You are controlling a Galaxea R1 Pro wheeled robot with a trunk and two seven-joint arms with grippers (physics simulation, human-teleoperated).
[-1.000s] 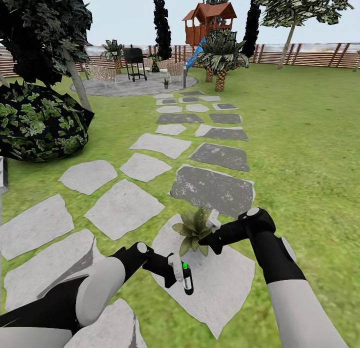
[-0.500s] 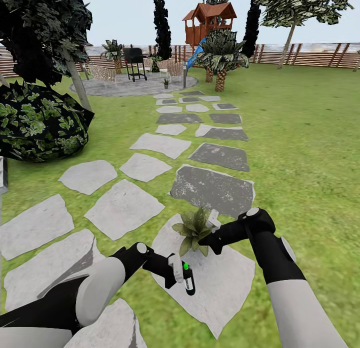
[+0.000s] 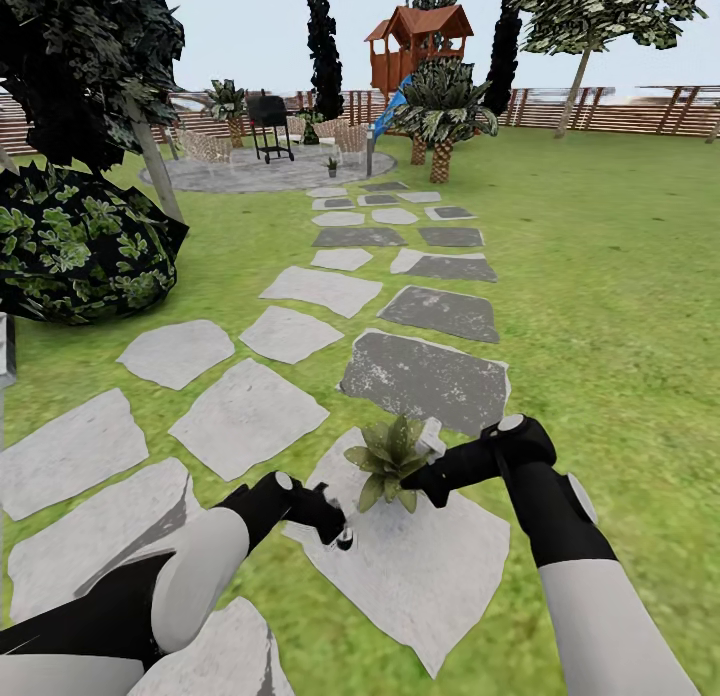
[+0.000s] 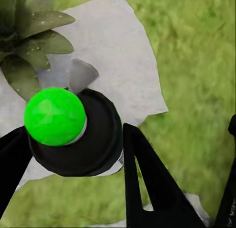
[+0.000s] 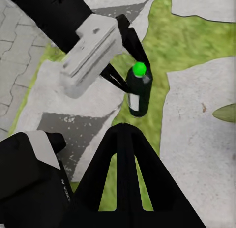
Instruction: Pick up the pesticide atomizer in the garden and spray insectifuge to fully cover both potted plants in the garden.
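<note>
Where the pesticide atomizer [image 5: 139, 96] is: clamped in the left gripper [image 5: 132, 78], lifted clear of the ground and hanging above the edge of a pale stepping stone [image 3: 440, 566].
Left gripper's hold: its two black fingers [image 4: 145, 181] press the dark bottle from opposite sides, near the top, so the body hangs free below them.
Bottle's pose: the left wrist view looks straight down onto its bright green tip [image 4: 54, 116]. Seen from the head, the bottle is foreshortened to a small dark stub at the gripper.
Likely reason for that pose: my reading is that the bottle is being turned to aim at the leaves just ahead of the gripper; whether spray is coming out, I cannot tell.
Potted plant [image 3: 388, 460]: a low rosette of pointed green leaves on the same stone, just beyond the left gripper and close beside the right one.
Right gripper [image 5: 125, 132]: its fingertips appear to meet with nothing between them; it hovers by the plant, looking back at the bottle.
Likely reason: it seems parked as a spare, out of the spray line.
Around the grippers: lawn [image 3: 600, 306] on either side of the stone.
Task progress: atomizer in hand; covering the plants looks not yet finished.
</note>
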